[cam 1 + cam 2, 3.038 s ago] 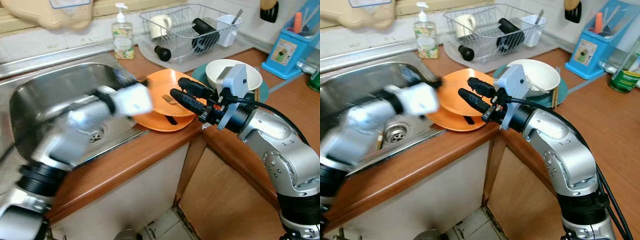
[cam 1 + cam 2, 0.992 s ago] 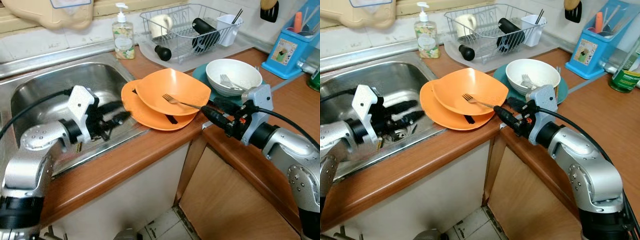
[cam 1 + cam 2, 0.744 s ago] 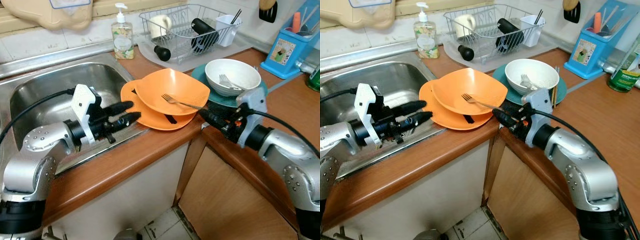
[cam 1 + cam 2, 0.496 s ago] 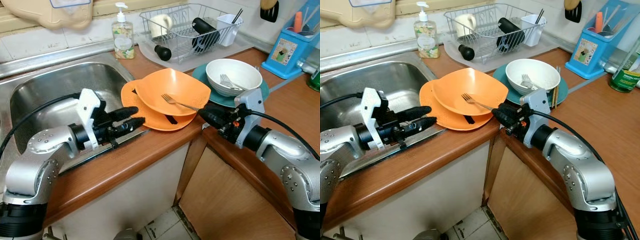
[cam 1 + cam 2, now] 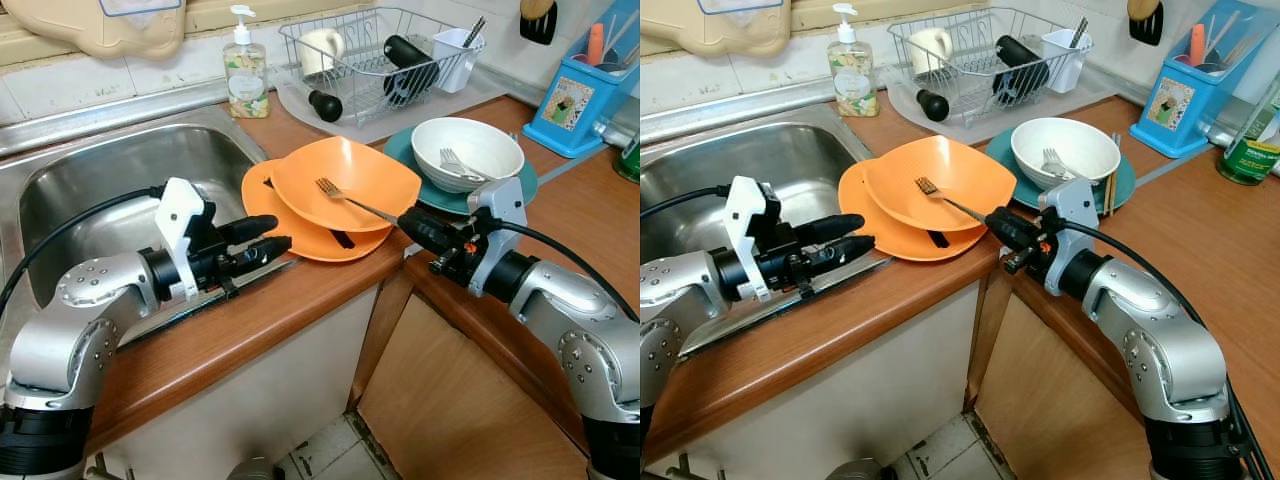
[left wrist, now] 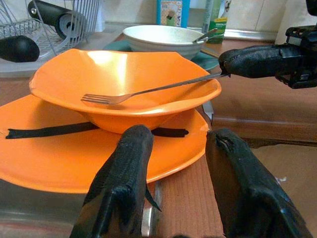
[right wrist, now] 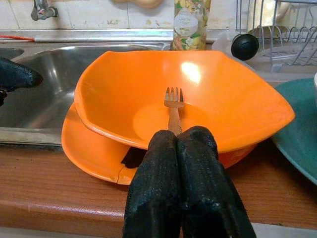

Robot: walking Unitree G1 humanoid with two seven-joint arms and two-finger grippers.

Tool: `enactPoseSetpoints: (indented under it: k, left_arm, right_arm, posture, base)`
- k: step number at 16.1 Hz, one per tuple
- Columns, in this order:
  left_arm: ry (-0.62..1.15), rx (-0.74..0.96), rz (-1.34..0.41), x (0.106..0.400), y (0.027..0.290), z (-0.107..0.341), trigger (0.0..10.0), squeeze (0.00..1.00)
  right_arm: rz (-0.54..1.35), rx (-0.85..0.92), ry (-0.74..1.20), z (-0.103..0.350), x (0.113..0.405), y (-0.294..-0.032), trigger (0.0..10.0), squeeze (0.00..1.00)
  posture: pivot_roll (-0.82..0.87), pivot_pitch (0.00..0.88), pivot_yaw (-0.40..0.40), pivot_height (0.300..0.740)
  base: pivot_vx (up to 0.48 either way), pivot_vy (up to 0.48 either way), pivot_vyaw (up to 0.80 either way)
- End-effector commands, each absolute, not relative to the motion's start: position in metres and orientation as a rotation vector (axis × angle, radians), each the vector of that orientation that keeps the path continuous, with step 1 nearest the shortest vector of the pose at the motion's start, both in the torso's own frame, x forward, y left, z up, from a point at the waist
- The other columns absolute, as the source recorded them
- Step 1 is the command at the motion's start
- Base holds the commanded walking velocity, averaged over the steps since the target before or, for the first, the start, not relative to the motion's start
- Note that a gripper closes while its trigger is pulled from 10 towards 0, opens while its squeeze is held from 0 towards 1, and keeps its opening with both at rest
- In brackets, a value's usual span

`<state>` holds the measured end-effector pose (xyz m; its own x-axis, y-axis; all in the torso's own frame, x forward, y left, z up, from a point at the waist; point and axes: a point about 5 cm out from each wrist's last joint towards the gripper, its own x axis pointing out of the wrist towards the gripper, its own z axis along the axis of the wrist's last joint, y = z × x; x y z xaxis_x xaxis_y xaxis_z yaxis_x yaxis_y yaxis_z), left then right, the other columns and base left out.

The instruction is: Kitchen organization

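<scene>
Right hand (image 5: 998, 229) clenched on the fork (image 5: 945, 202) handle, tines raised over the orange bowl (image 5: 940, 175) stacked on an orange plate (image 5: 880, 225) at the tabletop (image 5: 840, 320) edge; left hand (image 5: 845, 235) released, fingers parted, beside the plate.

bowl (image 5: 345, 178): orange | plate (image 5: 290, 228): orange | fork (image 5: 352, 200): silver | fingers (image 6: 126, 168): black

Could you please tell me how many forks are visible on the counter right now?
2. One fork lies across the orange bowl, its handle pinched in the right claw. The second fork rests inside the white bowl. Others may be hidden in the dish rack.
</scene>
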<state>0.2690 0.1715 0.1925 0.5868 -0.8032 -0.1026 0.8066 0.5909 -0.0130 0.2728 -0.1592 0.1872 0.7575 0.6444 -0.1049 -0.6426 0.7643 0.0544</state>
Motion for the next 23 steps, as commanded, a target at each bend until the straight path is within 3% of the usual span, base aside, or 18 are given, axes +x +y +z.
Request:
enactPoseSetpoints:
  k: [1,11,12,13,14,18,23]
  left_arm:
    - [0.074,0.076,-0.948,0.273,0.167,0.202,10.0,0.00]
    - [-0.100,0.276,-0.856,0.292,0.144,0.224,10.0,0.00]
    - [-0.100,0.272,-0.863,0.291,0.144,0.224,10.0,0.00]
    - [-0.097,0.261,-0.872,0.290,0.144,0.223,10.0,0.00]
    - [-0.090,0.245,-0.879,0.289,0.144,0.222,10.0,0.00]
    - [-0.056,0.203,-0.918,0.282,0.143,0.214,10.0,0.00]
    - [-0.037,0.188,-0.943,0.278,0.140,0.211,10.0,0.00]
  right_arm:
    - [0.688,0.029,0.089,0.195,0.277,-0.163,0.0,0.00]
    - [0.713,0.028,0.010,0.221,0.282,-0.159,0.0,0.00]
    - [0.699,0.024,0.005,0.221,0.283,-0.160,8.1,0.00]
    - [0.696,0.024,0.000,0.221,0.283,-0.161,10.0,0.20]
    - [0.699,0.027,-0.004,0.221,0.282,-0.162,10.0,1.00]
    - [0.769,0.078,0.019,0.210,0.272,-0.164,10.0,1.00]
    - [0.719,0.035,0.073,0.193,0.280,-0.163,10.0,1.00]
  posture:
    - [0.05,0.000,0.011,0.740]
    - [0.02,0.000,0.003,0.740]
    - [0.02,0.000,0.003,0.740]
    - [0.02,0.000,0.005,0.740]
    - [0.02,0.000,0.006,0.740]
    - [0.02,0.000,0.006,0.740]
    - [0.02,0.000,0.003,0.740]
  base:
    - [0.000,0.000,0.00]
    - [0.000,0.000,0.00]
    - [0.000,0.000,0.00]
    - [0.000,0.000,0.00]
    - [0.000,0.000,0.00]
    - [0.000,0.000,0.00]
    - [0.000,0.000,0.00]
